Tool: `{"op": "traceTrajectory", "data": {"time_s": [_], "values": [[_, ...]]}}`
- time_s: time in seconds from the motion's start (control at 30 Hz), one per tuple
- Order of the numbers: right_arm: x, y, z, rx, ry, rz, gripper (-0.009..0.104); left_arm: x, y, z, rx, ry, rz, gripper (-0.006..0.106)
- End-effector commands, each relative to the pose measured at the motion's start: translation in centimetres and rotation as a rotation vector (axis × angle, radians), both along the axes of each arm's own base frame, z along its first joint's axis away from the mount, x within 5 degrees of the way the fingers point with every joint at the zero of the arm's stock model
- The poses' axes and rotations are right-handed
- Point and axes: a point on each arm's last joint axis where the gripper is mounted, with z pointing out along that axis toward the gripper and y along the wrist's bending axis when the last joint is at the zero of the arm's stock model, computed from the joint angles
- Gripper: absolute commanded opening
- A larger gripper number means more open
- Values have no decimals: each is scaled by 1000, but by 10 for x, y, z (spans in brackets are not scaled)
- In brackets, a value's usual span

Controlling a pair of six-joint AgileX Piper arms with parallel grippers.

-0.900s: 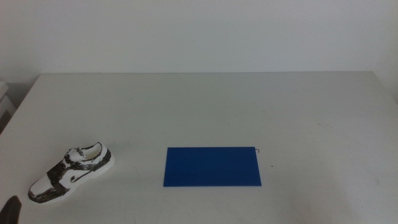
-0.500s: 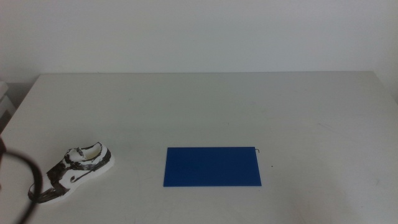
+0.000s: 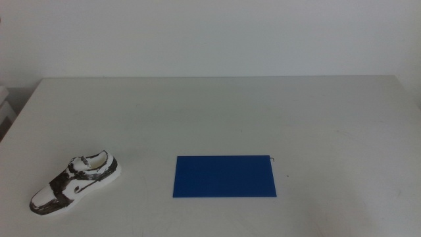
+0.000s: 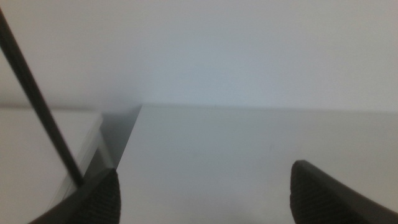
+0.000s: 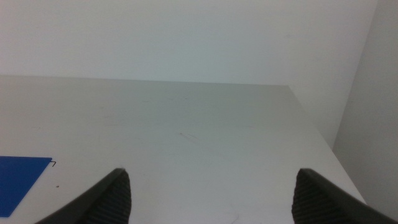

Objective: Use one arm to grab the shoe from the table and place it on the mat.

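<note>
Middle view looks down over a wide, pale grey bench (image 3: 217, 112) set against a plain white wall. Neither arm appears in this view. The shoe (image 3: 75, 182), a small white sneaker with black smudgy panels, lies near the bench's front left corner, its toe pointing toward that corner and its heel angled toward the middle. The mat (image 3: 225, 176), a flat royal blue rectangle, lies near the front edge at about the middle of the bench, well apart from the shoe, with bare bench surface between them. A tiny dark mark sits at the mat's far right corner. Nothing stands between shoe and mat, and the far half and the right side of the bench are open surface out to straight edges.

Left wrist view shows the left gripper (image 4: 205, 190) raised over bare bench, its two dark jaws spread wide apart with nothing between them. The bench's left edge runs past one jaw, with a dark gap and a pale surface beyond it, and a thin black cable (image 4: 38, 99) crosses that side diagonally. The picture is soft and slightly blurred.

Right wrist view shows the right gripper (image 5: 211, 196) also over bare bench, jaws spread wide and holding nothing. A corner of the mat (image 5: 22, 176) shows beside one jaw, and the bench's right edge and far right corner are visible against the white wall.
</note>
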Motion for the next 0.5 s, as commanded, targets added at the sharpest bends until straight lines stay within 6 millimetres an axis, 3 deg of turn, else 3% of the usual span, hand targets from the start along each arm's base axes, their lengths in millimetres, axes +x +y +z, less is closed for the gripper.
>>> {"op": "traceTrajectory", "data": {"time_s": [0.0, 0.1, 0.47], "values": [[-2, -1, 12, -25, -109, -7, 66, 2, -1, 20, -8, -31, -8, 93], [-2, -1, 12, -25, -109, -7, 66, 10, -2, 23, 30, -4, -32, 93], [-2, -1, 12, -25, -109, -7, 66, 57, -10, 51, 239, 358, -249, 93]]}}
